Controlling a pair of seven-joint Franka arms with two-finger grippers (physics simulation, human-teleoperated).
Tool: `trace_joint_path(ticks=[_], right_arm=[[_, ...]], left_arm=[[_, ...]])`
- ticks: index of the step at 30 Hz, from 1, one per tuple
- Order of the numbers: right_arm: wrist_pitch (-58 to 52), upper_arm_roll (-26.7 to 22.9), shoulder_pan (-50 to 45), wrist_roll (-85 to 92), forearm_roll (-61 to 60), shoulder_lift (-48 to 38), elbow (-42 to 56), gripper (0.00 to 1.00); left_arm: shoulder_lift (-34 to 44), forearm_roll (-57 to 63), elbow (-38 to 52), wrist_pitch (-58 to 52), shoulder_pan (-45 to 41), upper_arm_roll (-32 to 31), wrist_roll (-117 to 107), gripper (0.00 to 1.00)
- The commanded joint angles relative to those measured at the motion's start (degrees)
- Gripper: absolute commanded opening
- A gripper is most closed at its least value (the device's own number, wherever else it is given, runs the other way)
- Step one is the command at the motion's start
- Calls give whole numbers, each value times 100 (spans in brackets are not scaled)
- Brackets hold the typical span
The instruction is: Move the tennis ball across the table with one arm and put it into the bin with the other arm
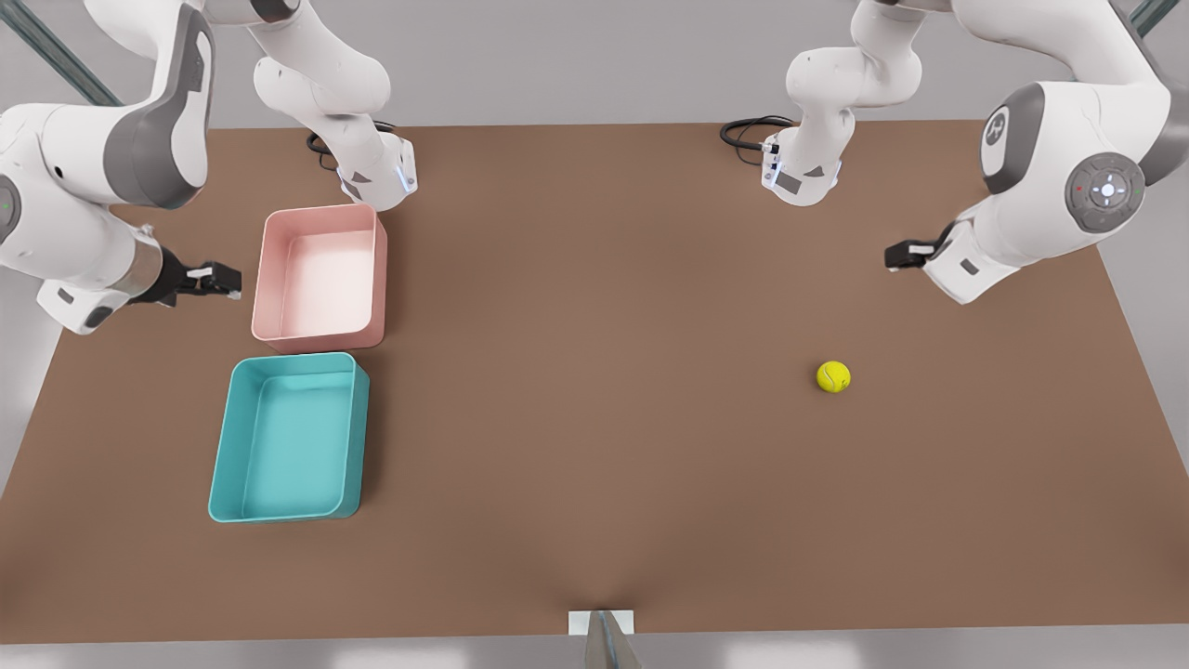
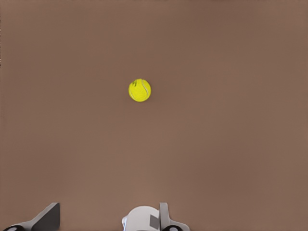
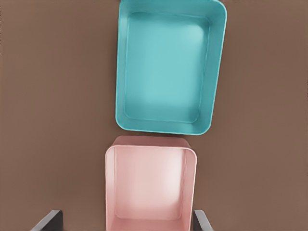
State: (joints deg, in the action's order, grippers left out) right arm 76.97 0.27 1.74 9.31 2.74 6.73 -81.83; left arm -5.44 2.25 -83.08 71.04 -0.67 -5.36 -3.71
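Open table (image 1: 594,446) around tennis ball (image 1: 833,376)

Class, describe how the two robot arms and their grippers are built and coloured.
Both arms have glossy white rounded shells with grey joint caps. The left gripper and the right gripper are black with two fingers. One joint cap carries a round button pad. Black cables loop at each base.

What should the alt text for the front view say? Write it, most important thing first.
A ball lies alone on a brown table toward the front view's right, below the left gripper. On the opposite side sit a teal bin and a pink bin, with the right gripper beside the pink one.
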Motion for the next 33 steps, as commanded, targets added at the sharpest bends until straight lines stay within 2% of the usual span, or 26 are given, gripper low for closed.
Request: trace_joint_path(ticks=[1,3,4,5,6,7,9,10,12,14,17,23,33], right_arm=[[424,-1,20,-61,-11,-5,0,100],[407,-1,11,-140,7,-5,-17,100],[407,-1,11,-149,7,4,-26,100],[407,-1,11,-149,-2,30,-35,100],[407,8,2,-140,-2,39,-35,100],[407,8,2,-140,-11,39,-35,100],[407,8,2,-140,-28,57,-44,100],[407,8,2,-140,-37,66,-44,100],[407,8,2,-140,-55,83,-44,100],[407,8,2,-140,-55,83,-44,100],[398,8,-7,-140,-55,118,-53,100],[398,17,-7,-132,-46,162,-44,100],[398,17,-7,-114,-46,189,-53,100]], left_arm=[[-1,12,2,287,-21,0,46,100],[-10,12,2,296,-12,0,46,100],[-281,-32,2,313,287,-88,326,47],[-527,47,11,322,313,-88,1161,21],[-1018,-49,28,383,322,-70,1285,21],[-1170,-50,-287,1384,348,-70,2644,21],[-1670,-67,-498,2753,497,-61,6184,21],[-1794,-41,-823,3405,586,-61,7153,21],[-1899,188,-1430,3503,769,-53,8832,21],[-2206,223,-1615,4039,946,-44,10407,21],[-2260,478,-2318,5226,1095,44,11067,21],[-2304,478,-2880,5973,1078,88,11279,21],[-2312,460,-3443,6009,1060,88,9793,21]])
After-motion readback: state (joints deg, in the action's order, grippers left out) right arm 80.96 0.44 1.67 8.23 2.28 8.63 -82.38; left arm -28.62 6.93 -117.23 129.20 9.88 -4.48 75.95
